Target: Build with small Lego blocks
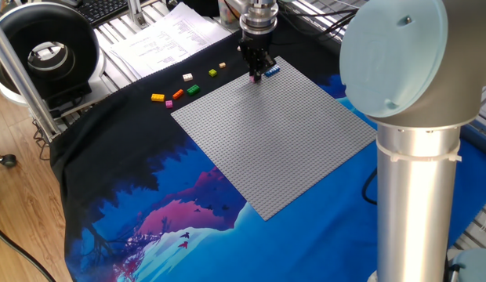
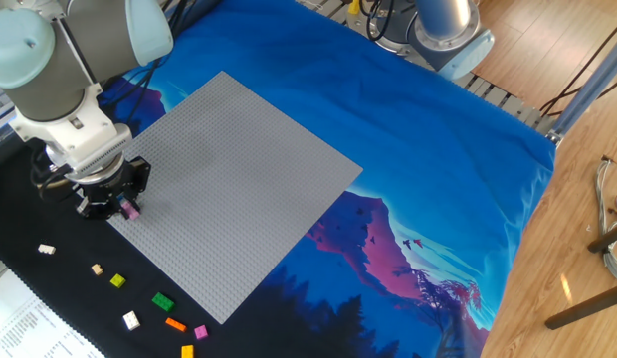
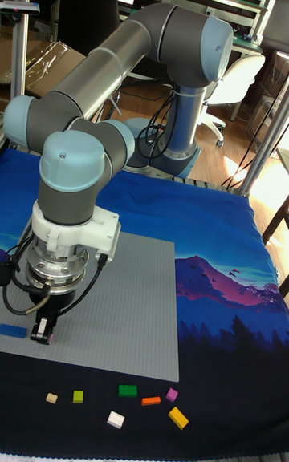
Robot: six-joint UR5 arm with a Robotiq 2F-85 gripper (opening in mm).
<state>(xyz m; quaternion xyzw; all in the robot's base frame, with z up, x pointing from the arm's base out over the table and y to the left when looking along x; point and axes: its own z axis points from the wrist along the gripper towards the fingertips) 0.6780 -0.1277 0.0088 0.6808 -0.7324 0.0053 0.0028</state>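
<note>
My gripper (image 1: pixel 257 73) (image 2: pixel 121 205) (image 3: pixel 43 334) is down at the near-arm corner of the grey baseplate (image 1: pixel 282 133) (image 2: pixel 234 179) (image 3: pixel 120 301), shut on a small pink brick (image 1: pixel 256 77) (image 2: pixel 130 210) (image 3: pixel 50 339) that is at or just above the studs. A blue brick (image 1: pixel 273 70) (image 3: pixel 12 330) lies beside it at that corner. Several loose small Lego blocks lie on the black cloth off the plate: yellow (image 1: pixel 157 98), green (image 1: pixel 194 89) (image 2: pixel 163 301) (image 3: pixel 127 391), white (image 1: pixel 187 77) (image 2: pixel 131 320), orange (image 2: pixel 175 324) (image 3: pixel 151 401), tan (image 2: pixel 47 249) (image 3: pixel 51 399).
Printed sheets (image 1: pixel 165 39) and a black round device (image 1: pixel 47 51) sit beyond the loose bricks. The arm's thick column (image 1: pixel 415 172) stands at the plate's right side. A blue patterned cloth (image 2: pixel 418 199) covers the table up to its metal edge.
</note>
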